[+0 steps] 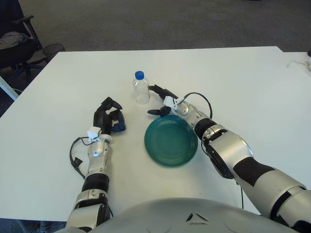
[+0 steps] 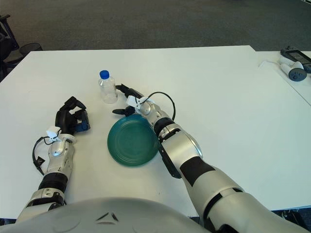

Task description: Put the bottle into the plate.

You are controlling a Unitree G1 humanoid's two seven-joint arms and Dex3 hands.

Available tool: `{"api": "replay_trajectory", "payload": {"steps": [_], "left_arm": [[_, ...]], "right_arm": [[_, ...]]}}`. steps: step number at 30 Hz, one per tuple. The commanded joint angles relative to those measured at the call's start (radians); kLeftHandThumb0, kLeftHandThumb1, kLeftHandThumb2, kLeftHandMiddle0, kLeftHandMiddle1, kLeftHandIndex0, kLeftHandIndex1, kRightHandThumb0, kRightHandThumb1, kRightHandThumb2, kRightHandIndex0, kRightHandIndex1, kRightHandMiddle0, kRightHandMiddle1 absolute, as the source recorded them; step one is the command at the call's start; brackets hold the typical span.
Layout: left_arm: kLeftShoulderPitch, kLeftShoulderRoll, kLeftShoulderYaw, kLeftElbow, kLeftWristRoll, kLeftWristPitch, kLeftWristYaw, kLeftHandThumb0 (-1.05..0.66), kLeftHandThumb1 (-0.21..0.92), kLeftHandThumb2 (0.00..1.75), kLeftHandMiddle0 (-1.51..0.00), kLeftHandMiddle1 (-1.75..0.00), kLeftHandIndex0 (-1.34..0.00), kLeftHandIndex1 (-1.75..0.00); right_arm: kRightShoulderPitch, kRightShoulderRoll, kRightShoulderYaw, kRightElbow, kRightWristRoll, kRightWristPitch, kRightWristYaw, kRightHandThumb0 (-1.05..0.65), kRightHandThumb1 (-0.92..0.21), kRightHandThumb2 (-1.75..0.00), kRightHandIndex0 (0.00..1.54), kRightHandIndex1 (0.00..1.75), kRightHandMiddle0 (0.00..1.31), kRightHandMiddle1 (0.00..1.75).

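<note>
While no brand, label text or other writing is readable anywhere, layout runs as follows. Far left, off the table: black office chair (image 1: pixel 17 41) and a dark mesh waste bin (image 1: pixel 52 49) on grey carpet (image 1: pixel 160 22). White table (image 1: pixel 243 82) fills most of the view.

Left hand (image 1: pixel 108 116) shows left of the plate, well apart from it, fingers curled in, holding nothing; some blue shows at the fingers. A black cable (image 1: pixel 74 158) loops beside its wrist.

Clear plastic bottle with a blue cap (image 1: pixel 141 89) stands upright on the table, beyond the plate's upper-left rim and not in it. No label visible on it.

Round dark-green plate (image 1: pixel 170 141) lies flat on the table, nothing on it, near the robot.

Right hand (image 1: pixel 161 101) is just right of the bottle, between bottle and plate's far rim. Fingers are spread wide: one reaches toward the bottle's right side, another points down-left by the plate rim. Grips nothing; finger-to-bottle contact can't be judged. Black cable (image 1: pixel 199 99) arcs over its wrist.

Far right table edge: small white-and-grey devices (image 2: pixel 294 67) with a white cord (image 2: pixel 268 63), no markings legible.
</note>
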Motion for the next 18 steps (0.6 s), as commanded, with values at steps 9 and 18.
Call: {"api": "replay_trajectory", "payload": {"steps": [9,18], "left_arm": [[0.086,-0.062,-0.003,0.149,-0.003,0.035,0.042,-0.59,0.06,1.63,-1.30,-1.75,-0.83,-1.75],[0.075,-0.063,-0.001,0.171,-0.006,0.025,0.040,-0.58,0.08,1.61,-1.30,-1.75,-0.81,-1.75]], "right_arm": [[-0.046,0.251,0.010,-0.009,0.015,-0.054,0.002,-0.84,-0.77,-0.44,0.14,0.07,0.00,0.42],[-0.041,0.260,0.026,-0.009,0.012,-0.060,0.017,-0.82,-0.66,-0.58,0.17,0.12,0.00,0.45]]}}
